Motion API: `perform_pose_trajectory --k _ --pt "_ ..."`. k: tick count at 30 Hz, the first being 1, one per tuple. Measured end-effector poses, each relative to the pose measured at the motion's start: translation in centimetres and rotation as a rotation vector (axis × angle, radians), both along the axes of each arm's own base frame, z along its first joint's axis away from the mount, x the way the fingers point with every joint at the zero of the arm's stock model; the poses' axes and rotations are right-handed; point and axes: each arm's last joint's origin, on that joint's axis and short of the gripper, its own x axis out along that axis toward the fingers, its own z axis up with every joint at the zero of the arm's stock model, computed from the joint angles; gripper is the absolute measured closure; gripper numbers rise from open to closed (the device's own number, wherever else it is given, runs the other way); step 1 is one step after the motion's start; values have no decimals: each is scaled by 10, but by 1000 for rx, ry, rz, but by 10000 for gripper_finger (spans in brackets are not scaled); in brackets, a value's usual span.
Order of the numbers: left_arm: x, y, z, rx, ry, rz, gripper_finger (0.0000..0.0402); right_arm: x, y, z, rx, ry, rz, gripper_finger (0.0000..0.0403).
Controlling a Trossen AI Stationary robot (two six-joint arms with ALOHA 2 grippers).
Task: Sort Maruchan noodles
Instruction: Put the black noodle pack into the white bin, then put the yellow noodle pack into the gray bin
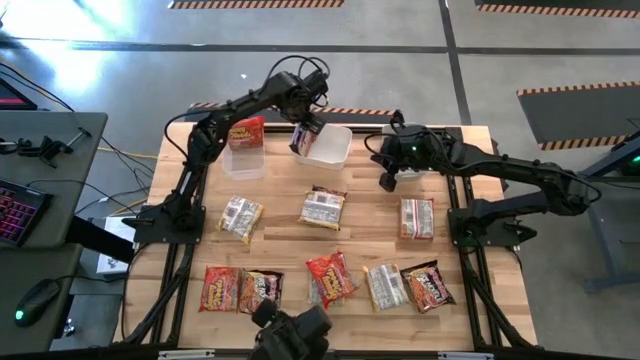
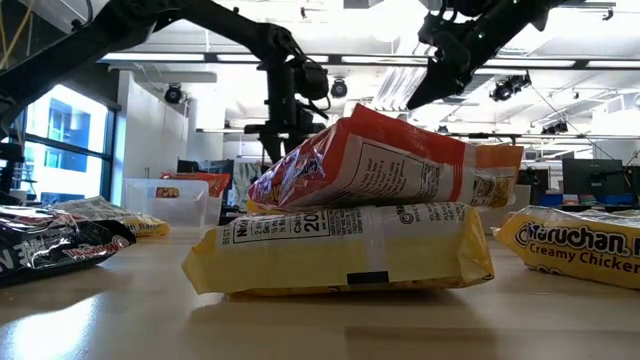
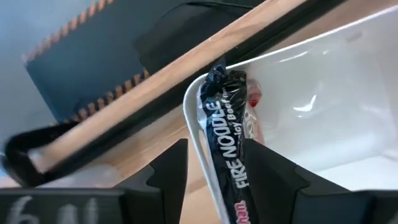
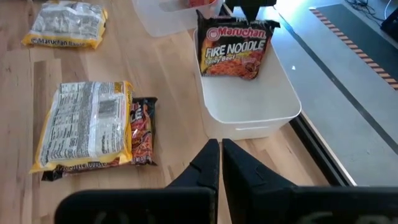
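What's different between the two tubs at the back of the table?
The left tub has a red-orange noodle packet inside, standing up with nothing gripping it. The middle tub has a dark Fire Noodle packet hanging upright over its edge, with the left gripper right above it. The left tub sits beside the left arm's base; the middle tub sits between both arms. The left tub is clear and the middle tub white; both are rectangular and on the table's far edge.

Yellow crinkly plastic noodle packet (image 2: 340, 250) flat on the pale wooden worktop (image 2: 300, 325), red-orange crinkly packet (image 2: 385, 160) tilted atop it, black packet (image 2: 50, 245) left, yellow Maruchan Creamy Chicken packet (image 2: 575, 245) right.
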Motion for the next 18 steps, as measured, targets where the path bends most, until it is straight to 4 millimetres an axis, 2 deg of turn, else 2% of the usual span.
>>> perform_pose_trajectory --k 6,13,18 --pt "2 -14 24 93 8 -117 282 -2 1 -13 11 39 3 403" --pt "18 -35 55 187 -176 -263 326 -3 1 -43 -14 -39 6 403" --pt "35 -53 51 217 -379 -380 347 -5 3 -64 -6 -184 -1 403"
